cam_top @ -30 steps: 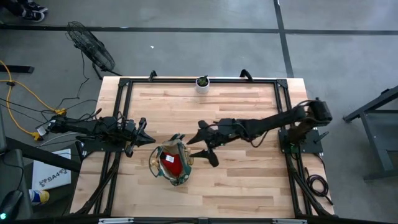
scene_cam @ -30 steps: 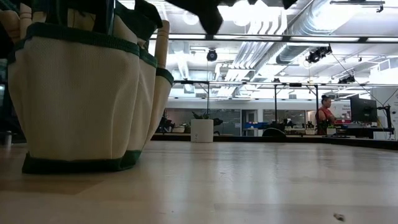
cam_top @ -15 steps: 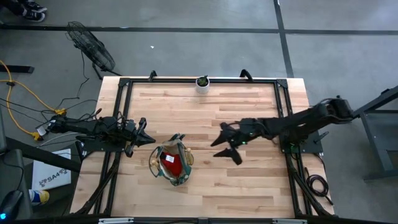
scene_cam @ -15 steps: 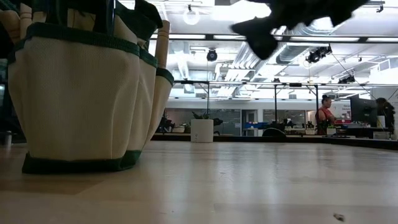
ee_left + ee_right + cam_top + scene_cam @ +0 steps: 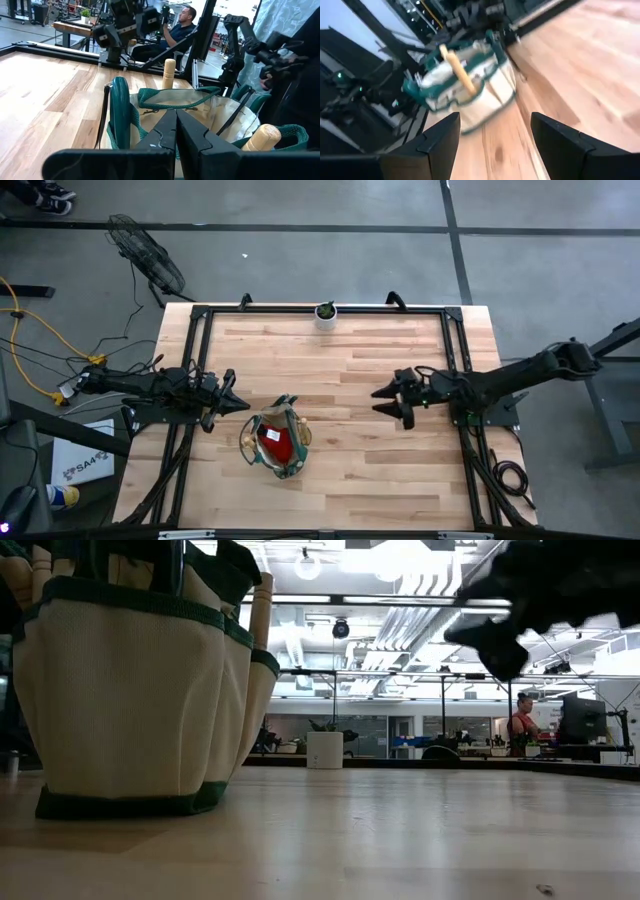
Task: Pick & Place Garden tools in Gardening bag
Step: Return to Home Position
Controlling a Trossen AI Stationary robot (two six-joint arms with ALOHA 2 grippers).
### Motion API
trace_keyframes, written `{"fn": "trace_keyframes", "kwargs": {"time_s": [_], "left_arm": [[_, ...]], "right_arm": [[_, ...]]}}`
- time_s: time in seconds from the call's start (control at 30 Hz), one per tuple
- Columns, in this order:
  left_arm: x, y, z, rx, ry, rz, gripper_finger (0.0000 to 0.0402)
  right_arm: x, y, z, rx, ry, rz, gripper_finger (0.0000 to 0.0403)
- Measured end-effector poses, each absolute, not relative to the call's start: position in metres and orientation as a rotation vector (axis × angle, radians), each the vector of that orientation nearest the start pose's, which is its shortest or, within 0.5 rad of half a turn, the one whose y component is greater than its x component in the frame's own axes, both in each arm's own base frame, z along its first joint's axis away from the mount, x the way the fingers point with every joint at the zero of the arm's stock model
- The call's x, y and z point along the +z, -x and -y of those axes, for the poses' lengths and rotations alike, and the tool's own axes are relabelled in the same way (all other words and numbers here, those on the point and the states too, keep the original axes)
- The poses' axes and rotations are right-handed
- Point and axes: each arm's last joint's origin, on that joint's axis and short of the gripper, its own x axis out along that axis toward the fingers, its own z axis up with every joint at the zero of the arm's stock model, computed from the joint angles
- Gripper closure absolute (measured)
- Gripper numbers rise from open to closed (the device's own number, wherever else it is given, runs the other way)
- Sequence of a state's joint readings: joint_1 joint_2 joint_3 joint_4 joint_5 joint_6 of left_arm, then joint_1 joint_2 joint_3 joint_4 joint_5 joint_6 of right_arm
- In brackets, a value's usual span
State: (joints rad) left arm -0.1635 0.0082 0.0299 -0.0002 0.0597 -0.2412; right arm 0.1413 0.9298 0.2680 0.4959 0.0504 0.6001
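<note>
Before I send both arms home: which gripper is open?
The right gripper, spread wide above the table; the left gripper, beside the gardening bag, is shut tight.

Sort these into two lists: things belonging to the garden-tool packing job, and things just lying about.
Job: gardening bag; wooden-handled tools and red item in it; right hand, open, at table's right; left hand beside bag.
Lying about: white plant pot at table's far edge; fan, yellow cable on floor.

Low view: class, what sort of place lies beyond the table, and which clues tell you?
Probably a large open lab or workshop. Bare ducts run under a high ceiling with hanging lights, and a person sits at a monitor among far benches.
</note>
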Motion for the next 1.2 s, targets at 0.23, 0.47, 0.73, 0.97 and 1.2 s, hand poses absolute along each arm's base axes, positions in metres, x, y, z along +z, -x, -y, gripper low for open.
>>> {"fn": "trace_keyframes", "kwargs": {"time_s": [0.23,0.47,0.73,0.97,1.2], "left_arm": [[0.173,-0.095,0.017,-0.225,0.241,-0.005,0.0402],[0.173,-0.095,0.017,-0.225,0.241,-0.005,0.0402],[0.173,-0.095,0.017,-0.225,0.241,-0.005,0.0402],[0.173,-0.095,0.017,-0.225,0.241,-0.006,0.0402],[0.173,-0.095,0.017,-0.225,0.241,-0.006,0.0402]], "right_arm": [[0.178,-0.157,-0.022,0.076,-0.561,-0.148,0.0168],[0.172,-0.139,-0.018,0.138,-0.549,-0.088,0.0168],[0.162,-0.129,-0.011,0.136,-0.55,-0.098,0.0168],[0.154,-0.123,-0.005,0.099,-0.518,-0.174,0.0168],[0.146,-0.116,0.0,0.04,-0.486,-0.252,0.0167]]}}
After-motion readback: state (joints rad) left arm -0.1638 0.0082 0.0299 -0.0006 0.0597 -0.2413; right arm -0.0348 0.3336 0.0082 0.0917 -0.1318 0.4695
